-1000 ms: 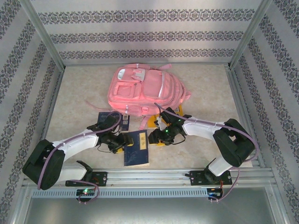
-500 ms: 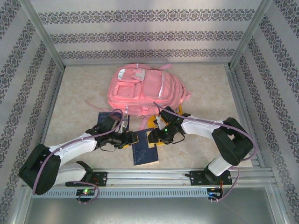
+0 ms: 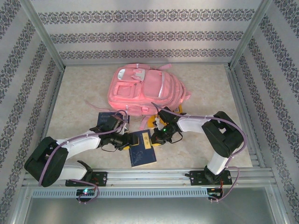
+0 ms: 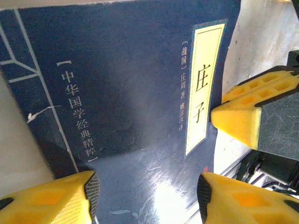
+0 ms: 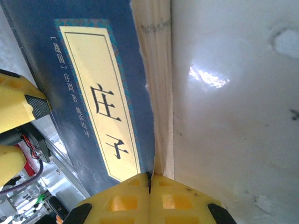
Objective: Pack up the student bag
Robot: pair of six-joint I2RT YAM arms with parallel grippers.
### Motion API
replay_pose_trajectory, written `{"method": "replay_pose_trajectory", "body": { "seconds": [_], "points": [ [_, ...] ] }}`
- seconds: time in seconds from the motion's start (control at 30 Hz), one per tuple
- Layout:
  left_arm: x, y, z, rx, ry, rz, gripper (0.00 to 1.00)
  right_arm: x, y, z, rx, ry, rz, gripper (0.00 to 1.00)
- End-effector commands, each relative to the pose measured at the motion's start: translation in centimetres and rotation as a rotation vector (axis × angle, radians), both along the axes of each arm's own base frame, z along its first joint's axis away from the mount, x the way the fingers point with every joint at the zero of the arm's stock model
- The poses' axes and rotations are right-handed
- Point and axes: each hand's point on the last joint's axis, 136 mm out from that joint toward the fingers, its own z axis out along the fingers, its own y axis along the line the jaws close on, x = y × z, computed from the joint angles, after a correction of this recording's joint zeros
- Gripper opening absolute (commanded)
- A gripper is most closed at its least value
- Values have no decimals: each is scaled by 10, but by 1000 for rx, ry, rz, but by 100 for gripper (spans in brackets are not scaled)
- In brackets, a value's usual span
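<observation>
Student bag [image 3: 142, 91] lies flat at the far centre of the table [image 3: 205, 88], pocket side up, straps trailing toward the arms. Table top is pale mottled beige. Wallpaper [image 3: 149, 37] with dark ornament bands closes 3 sides, metal frame posts [image 3: 46, 37] stand at the corners, and a metal rail [image 3: 187, 175] runs along the near edge.

Left to right in front of the bag:
- a small dark booklet [image 3: 103, 120], partly under the left arm
- a dark blue book [image 3: 140, 151] with a pale yellow title label, lying between the 2 grippers
- a yellow item [image 3: 150, 122] near the bag's bottom edge, mostly hidden by the right arm

Left gripper [image 3: 124, 141] is at the book's left side. Its jaws are spread wide, with 2 yellow tips over the cover. Can't tell if either tip touches the cover.

Right gripper [image 3: 155, 139] is at the book's right edge, tips pressed together with no gap. They sit right at the corner, where the cover meets the cream page block. Can't tell if a cover or page is caught between them.

Top view gives the layout, bag and walls. Left wrist view gives the cover print, white Chinese characters and line art, with the right gripper's yellow tips at the book's right edge. Right wrist view gives the page edges, a glossy reflection on the table and the closed tips close up.
</observation>
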Motion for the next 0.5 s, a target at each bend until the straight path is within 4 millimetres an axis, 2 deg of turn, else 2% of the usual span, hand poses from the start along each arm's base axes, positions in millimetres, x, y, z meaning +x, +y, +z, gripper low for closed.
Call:
{"method": "replay_pose_trajectory", "body": {
  "seconds": [0.0, 0.1, 0.3, 0.47],
  "points": [
    [-2, -1, 2, 8, -19, -38, 59, 2, -12, -17, -62, -4, -19, 0],
    [-3, 0, 7, 6, -30, -39, 59, 2, -11, -16, -47, 2, -26, 0],
    [-9, 6, 3, 27, -18, -40, 59, 1, -3, 3, 39, -2, -11, 28],
    [-12, 12, 6, 38, -22, -34, 59, 3, -6, 12, 53, -23, -20, 34]
  ]
}}
